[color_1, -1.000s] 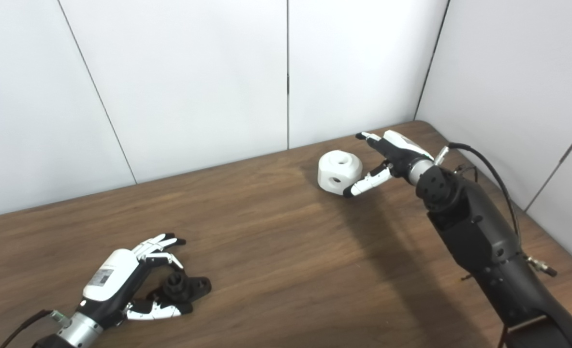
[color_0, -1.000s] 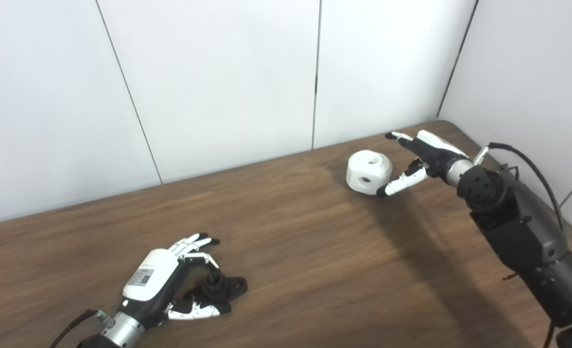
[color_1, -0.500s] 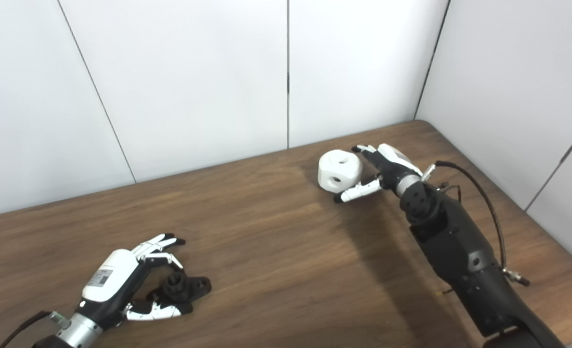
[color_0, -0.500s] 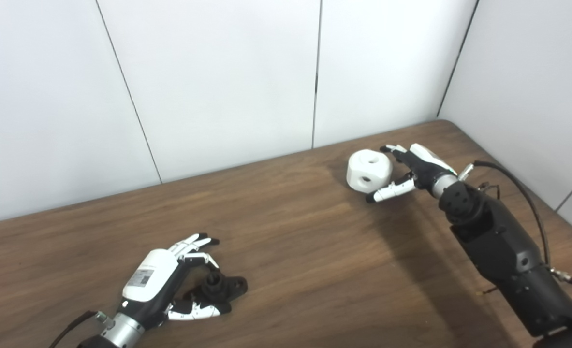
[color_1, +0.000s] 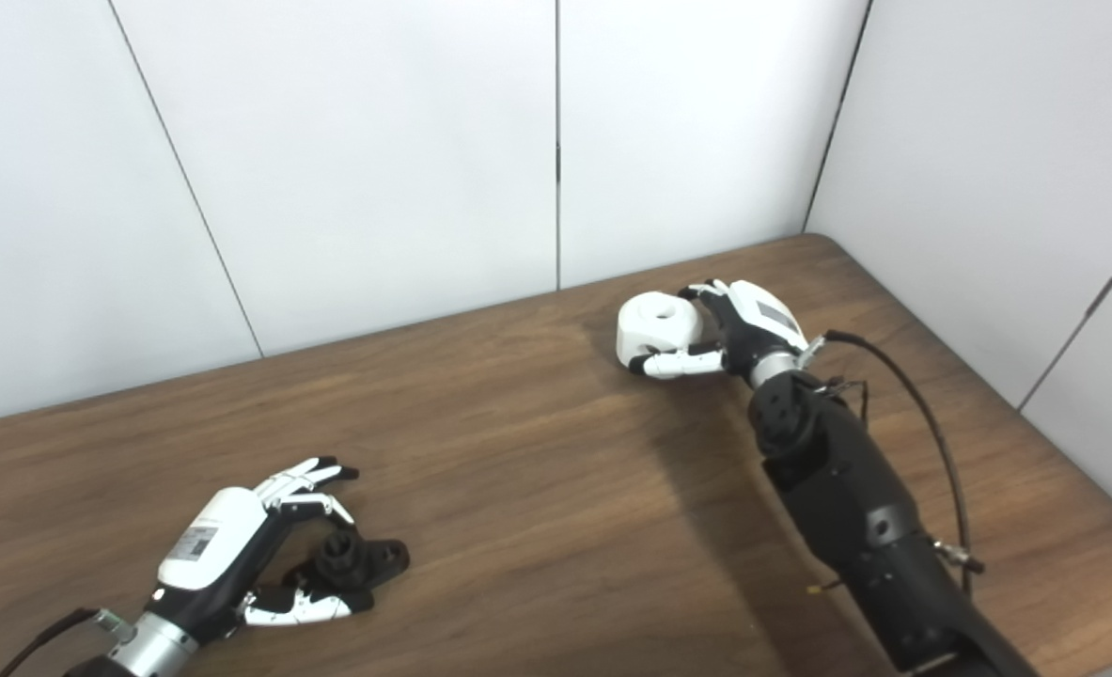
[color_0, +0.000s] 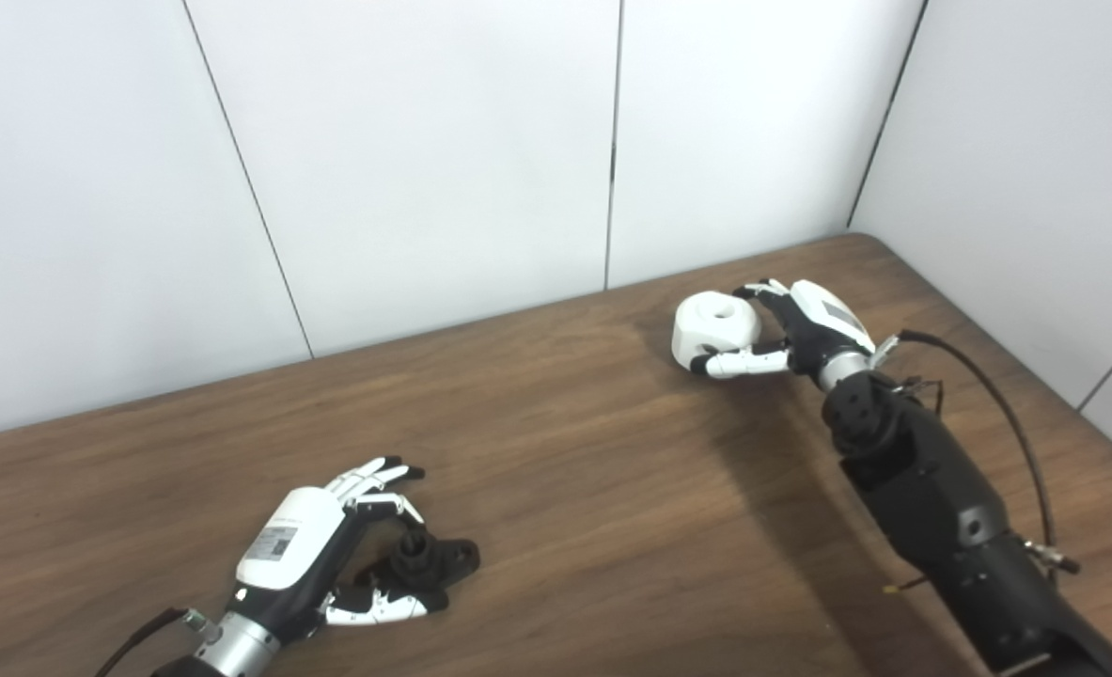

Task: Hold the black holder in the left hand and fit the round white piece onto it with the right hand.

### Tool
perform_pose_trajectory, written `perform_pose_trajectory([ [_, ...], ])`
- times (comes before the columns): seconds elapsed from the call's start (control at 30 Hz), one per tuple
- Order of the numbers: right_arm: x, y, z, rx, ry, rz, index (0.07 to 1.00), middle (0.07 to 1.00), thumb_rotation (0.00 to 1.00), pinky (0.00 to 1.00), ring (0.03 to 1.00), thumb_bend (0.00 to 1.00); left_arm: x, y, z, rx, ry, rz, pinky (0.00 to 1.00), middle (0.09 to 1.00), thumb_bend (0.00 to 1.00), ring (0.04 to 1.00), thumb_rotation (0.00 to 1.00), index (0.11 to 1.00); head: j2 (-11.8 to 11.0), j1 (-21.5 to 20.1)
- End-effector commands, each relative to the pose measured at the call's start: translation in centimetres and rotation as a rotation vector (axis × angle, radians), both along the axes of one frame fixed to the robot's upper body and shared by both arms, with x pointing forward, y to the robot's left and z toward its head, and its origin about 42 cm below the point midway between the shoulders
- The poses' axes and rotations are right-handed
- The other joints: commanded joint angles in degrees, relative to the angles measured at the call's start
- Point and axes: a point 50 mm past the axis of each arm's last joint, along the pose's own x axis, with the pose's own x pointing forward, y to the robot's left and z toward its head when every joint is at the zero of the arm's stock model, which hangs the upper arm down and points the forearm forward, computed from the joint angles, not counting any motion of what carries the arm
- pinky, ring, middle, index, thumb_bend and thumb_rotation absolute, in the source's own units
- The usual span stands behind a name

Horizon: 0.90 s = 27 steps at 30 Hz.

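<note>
The right hand (color_0: 800, 331) is seen at the far right part of the wooden bench (color_0: 565, 489), close to the corner where the white wall panels (color_0: 424, 160) meet. Its fingers (color_0: 760, 290) are curled over the far side and top rim of the round white piece (color_0: 713, 329), and its thumb (color_0: 739, 362) is laid along the near lower side, so the piece is pinched between them. The piece appears to rest on the bench, with the round opening in its top left uncovered just beside the fingertips. A black cable (color_0: 997, 404) is looped out beside the right forearm.

The left hand (color_0: 316, 550) is placed well apart from this, at the near left part of the bench. Its fingers (color_0: 377, 475) are spread and only half curled, with the thumb (color_0: 377, 609) stretched along the bench on the near side. The black holder (color_0: 429, 559) lies on the bench between thumb and fingers, just beside the palm's open side. The thumb tip is close against the holder's near edge; whether it is touched cannot be told. The index finger above it is bent down to its top.
</note>
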Motion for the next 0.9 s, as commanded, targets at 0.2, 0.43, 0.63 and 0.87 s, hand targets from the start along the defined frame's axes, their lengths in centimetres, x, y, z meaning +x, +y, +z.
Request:
perform_pose_trajectory([
  [0.2,1.1,0.3,2.0,-0.022,-0.062,-0.018,0.843,0.957,0.50,0.78,0.921,0.91,-5.9,2.4,-7.7,0.241,0.261,-0.018,0.90,0.868,0.52,0.926,0.05,0.485,0.4,0.3],
  [0.43,1.4,0.5,1.9,-0.027,-0.057,-0.014,0.836,0.957,0.48,0.77,0.916,0.92,-5.8,2.3,-7.6,0.244,0.263,-0.019,0.90,0.873,0.52,0.932,0.05,0.485,0.8,0.8],
  [0.63,1.6,0.6,1.6,-0.026,-0.048,-0.013,0.836,0.954,0.46,0.78,0.918,0.93,-5.8,2.4,-8.0,0.239,0.252,-0.020,0.89,0.868,0.52,0.925,0.05,0.484,0.8,0.8],
  [0.87,2.2,0.9,1.1,-0.043,-0.028,-0.010,0.827,0.943,0.44,0.75,0.903,0.93,-5.9,2.4,-7.7,0.231,0.254,-0.021,0.89,0.865,0.52,0.919,0.05,0.484,0.9,1.2],
])
